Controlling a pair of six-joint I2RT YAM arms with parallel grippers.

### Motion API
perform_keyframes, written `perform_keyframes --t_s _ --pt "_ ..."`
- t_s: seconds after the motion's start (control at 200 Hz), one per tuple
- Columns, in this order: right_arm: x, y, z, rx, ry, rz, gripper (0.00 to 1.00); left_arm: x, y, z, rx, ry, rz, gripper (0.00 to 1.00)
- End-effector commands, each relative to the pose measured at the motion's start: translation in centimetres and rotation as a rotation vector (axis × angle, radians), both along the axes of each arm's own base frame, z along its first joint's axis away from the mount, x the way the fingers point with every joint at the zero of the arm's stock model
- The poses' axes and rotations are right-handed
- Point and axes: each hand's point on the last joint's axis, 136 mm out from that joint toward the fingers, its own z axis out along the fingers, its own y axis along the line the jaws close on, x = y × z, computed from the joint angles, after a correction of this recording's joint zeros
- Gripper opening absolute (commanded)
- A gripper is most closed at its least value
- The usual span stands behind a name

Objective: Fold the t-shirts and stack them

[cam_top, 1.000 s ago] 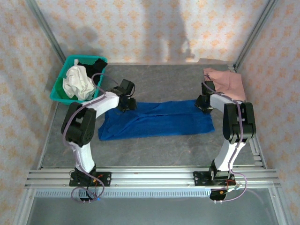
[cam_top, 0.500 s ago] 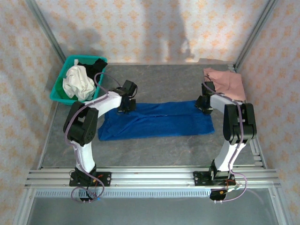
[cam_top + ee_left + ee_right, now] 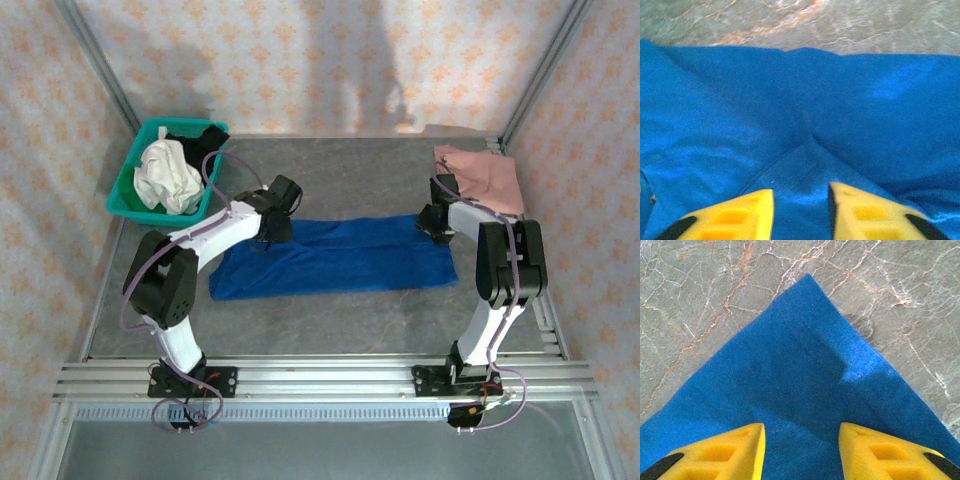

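Nearby, teal basket [image 3: 118, 190] far-left, pink t-shirt [image 3: 485, 175] far-right; left pincer [image 3: 800, 190], right pincer [image 3: 801, 426] half-open, empty, over blue t-shirt [image 3: 340, 258].

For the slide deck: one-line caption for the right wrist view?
Right arm's open yellow jaws hover over a corner of the blue t-shirt lying flat on the grey marbled table.
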Motion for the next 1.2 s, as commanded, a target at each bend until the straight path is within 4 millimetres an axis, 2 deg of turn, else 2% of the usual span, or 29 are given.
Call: perform_keyframes --t_s 0.0,0.095,0.26,0.27,0.295,0.55,0.796,1.151,1.166,1.196 --pt "-1.8 -0.9 -0.7 -0.034 0.064 -0.006 0.43 0.6 1.5 -1.2 0.058 0.046 0.037 0.37" --pt "-1.9 -0.9 -0.5 -0.038 0.059 -0.007 0.43 1.4 1.5 -2.1 0.001 0.052 0.059 0.35" --pt "-1.8 -0.9 -0.4 -0.034 0.055 -0.007 0.44 2.5 0.0 -2.3 -0.058 0.046 0.028 0.40" --pt "-1.8 -0.9 -0.4 -0.034 0.055 -0.005 0.44 2.4 0.0 -3.2 -0.050 0.065 0.028 0.40" --pt "-1.8 -0.8 -0.4 -0.033 0.054 -0.007 0.43 2.5 -0.1 -3.5 -0.046 0.072 0.028 0.39" --pt "-1.8 -0.8 -0.7 -0.031 0.060 -0.003 0.44 3.0 -1.6 -3.8 -0.118 0.061 0.015 0.40" --pt "-1.7 -0.7 -0.9 -0.026 0.063 0.001 0.44 3.2 -2.1 -4.1 -0.142 0.064 0.010 0.43" --pt "-1.6 -0.6 -1.0 -0.021 0.063 0.004 0.44 2.3 -1.7 -3.3 -0.141 0.064 0.017 0.02" --pt "-1.6 -0.6 -1.0 -0.022 0.062 0.003 0.44 2.4 -1.7 -2.2 -0.150 0.042 0.016 0.00" --pt "-1.6 -0.6 -0.9 -0.022 0.061 0.004 0.44 2.3 -1.6 -1.7 -0.151 0.035 0.016 0.00"
